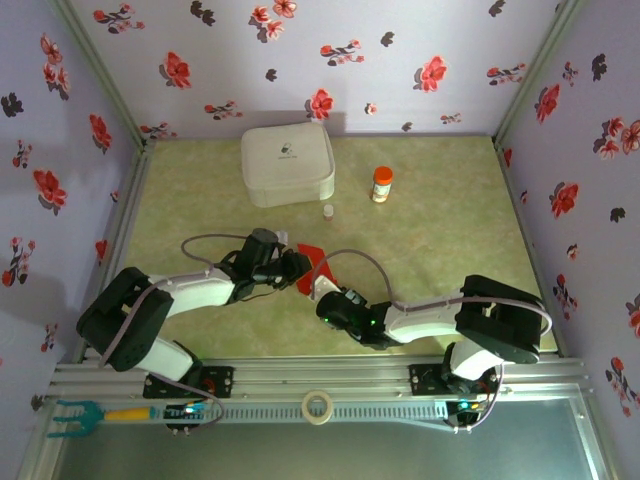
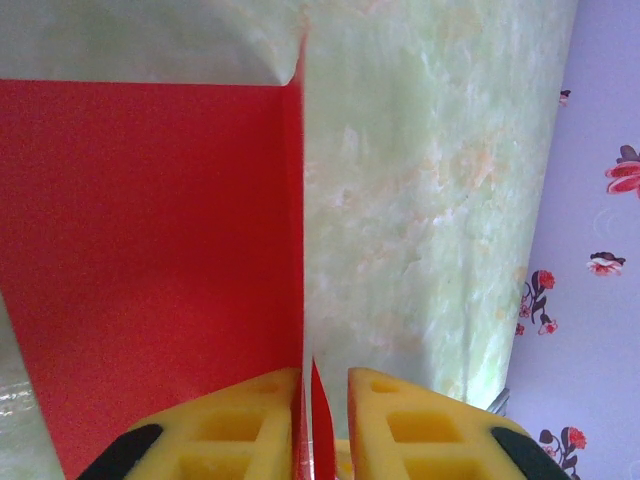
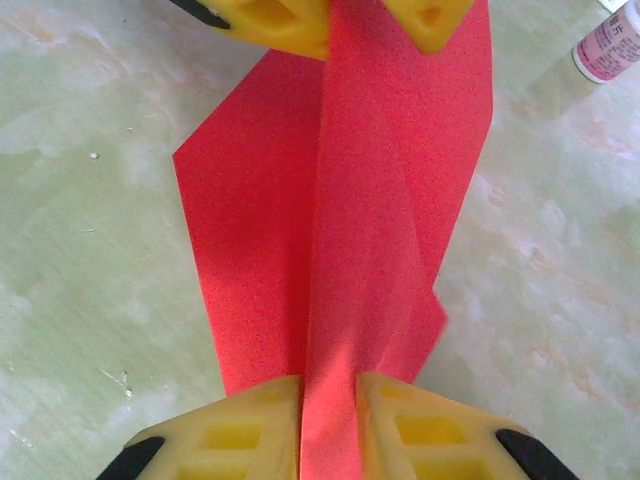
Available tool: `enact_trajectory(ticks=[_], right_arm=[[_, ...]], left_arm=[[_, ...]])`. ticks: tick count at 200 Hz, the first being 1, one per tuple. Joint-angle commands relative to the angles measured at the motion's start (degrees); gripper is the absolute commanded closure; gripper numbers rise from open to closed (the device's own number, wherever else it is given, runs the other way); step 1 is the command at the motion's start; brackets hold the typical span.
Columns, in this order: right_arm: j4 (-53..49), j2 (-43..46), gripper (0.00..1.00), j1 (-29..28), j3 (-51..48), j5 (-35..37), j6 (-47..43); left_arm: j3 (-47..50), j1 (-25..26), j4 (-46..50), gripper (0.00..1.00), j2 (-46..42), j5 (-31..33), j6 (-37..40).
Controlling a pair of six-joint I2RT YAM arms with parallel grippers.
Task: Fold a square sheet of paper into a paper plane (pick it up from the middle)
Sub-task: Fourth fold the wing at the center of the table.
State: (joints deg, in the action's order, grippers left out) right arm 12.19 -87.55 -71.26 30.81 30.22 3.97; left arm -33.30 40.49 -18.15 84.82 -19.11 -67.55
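Note:
The square sheet of paper [image 1: 317, 264] is creased into a narrower bright red shape with a raised centre ridge, resting on the green table between both arms. In the left wrist view the paper [image 2: 150, 250] stands on edge, and my left gripper [image 2: 322, 375] is partly open around its near edge. In the right wrist view the paper [image 3: 340, 220] runs away from my right gripper [image 3: 330, 380], which is partly open around the ridge. The left gripper's yellow fingers [image 3: 270, 15] stand apart around the far end. From above, the left gripper [image 1: 297, 265] and right gripper [image 1: 320, 285] almost meet.
A white rounded case [image 1: 287, 163] sits at the back of the table. An orange-capped bottle [image 1: 381, 184] stands to its right, and a tiny pink-labelled bottle [image 1: 328, 211] [image 3: 607, 45] just behind the paper. A tape roll [image 1: 318, 407] lies on the front rail.

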Motion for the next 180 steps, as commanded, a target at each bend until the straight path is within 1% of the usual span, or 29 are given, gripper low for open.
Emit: enact_trajectory(ticks=[1, 17, 42, 72, 93, 128, 165, 180], right_arm=[[1.26, -0.1, 0.82, -0.41, -1.08, 1.98, 2.14], [1.73, 0.0, 0.84, -0.39, -1.41, 1.96, 2.66], [2.49, -0.15, 0.89, -0.31, -1.62, 2.07, 3.32], [2.8, -0.23, 0.9, -0.32, -1.79, 1.49, 3.63], [3.06, -0.11, 0.9, -0.36, -2.07, 1.5, 4.09], [2.93, -0.08, 0.87, -0.11, -2.24, 1.66, 4.65], [3.15, -0.11, 0.89, 0.03, -2.24, 1.09, 5.15], [3.15, -0.1, 0.94, 0.18, -2.24, 0.96, 5.24]], left_arm=[[-1.49, -0.5, 0.48, 0.8, 0.47, -0.64, 0.75], [-1.5, -0.5, 0.58, 0.79, 0.52, -0.53, 0.74], [-1.42, -0.5, 0.74, 0.75, 0.61, -0.56, 0.75], [-1.42, -0.65, 1.05, 0.73, 0.77, -0.46, 0.8], [-1.5, -0.92, 1.45, 0.77, 0.83, -0.49, 0.83], [-1.35, -1.11, 1.81, 0.87, 0.6, -0.4, 0.82], [-1.46, -1.2, 2.22, 0.88, 0.58, -0.46, 0.97], [-1.46, -1.2, 2.37, 0.88, 0.48, -0.36, 1.17]])
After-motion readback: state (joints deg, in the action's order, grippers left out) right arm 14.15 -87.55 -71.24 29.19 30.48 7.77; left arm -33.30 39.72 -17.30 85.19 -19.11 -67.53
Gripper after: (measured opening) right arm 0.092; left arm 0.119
